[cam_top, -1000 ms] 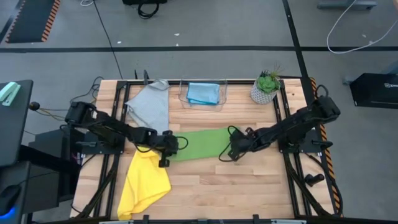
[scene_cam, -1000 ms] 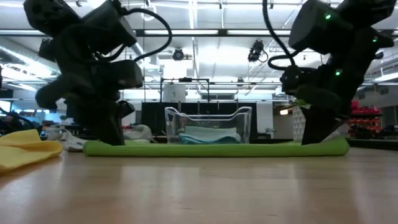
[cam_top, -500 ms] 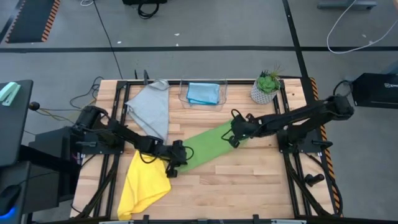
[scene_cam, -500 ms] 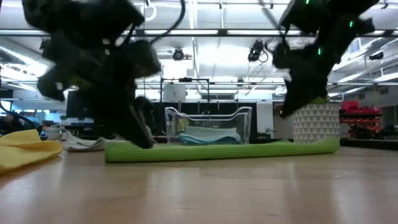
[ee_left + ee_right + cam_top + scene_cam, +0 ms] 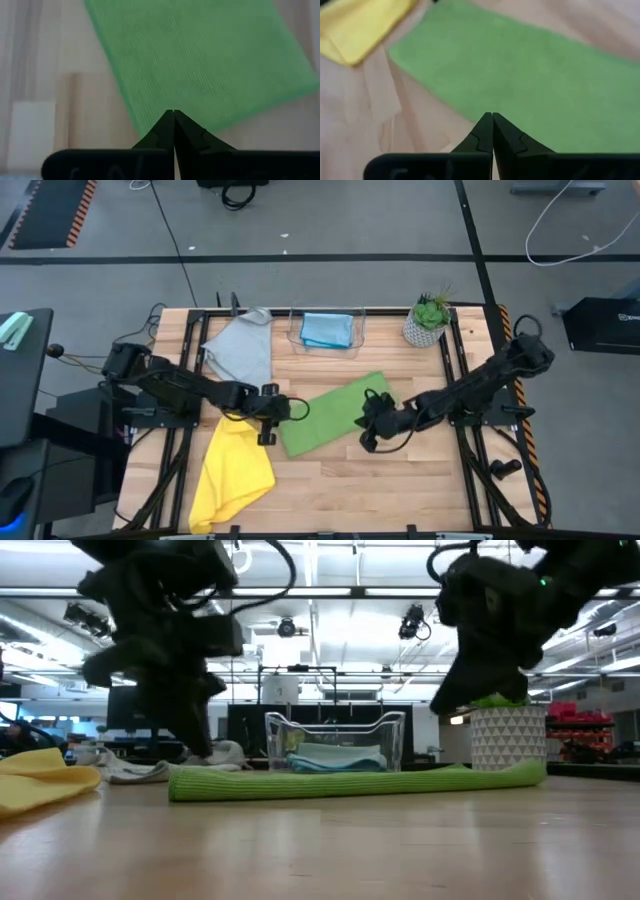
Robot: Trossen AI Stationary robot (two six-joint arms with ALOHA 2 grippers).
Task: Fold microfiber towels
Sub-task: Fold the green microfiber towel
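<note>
The wooden table [image 5: 330, 480] carries the green towel [image 5: 335, 413] mid-table, folded into a long flat rectangle whose long axis runs diagonally, its far end toward the potted plant [image 5: 428, 320] and its near end toward the crumpled yellow towel [image 5: 232, 472]. The grey towel [image 5: 241, 348] lies bunched at the far left, with the light blue towel [image 5: 326, 329] folded in the clear bin [image 5: 293, 340] beside it. The left pincer [image 5: 283, 411] is clenched empty just off the green towel's near-left end, and the right pincer [image 5: 368, 423] is clenched empty at its right long edge.
</note>
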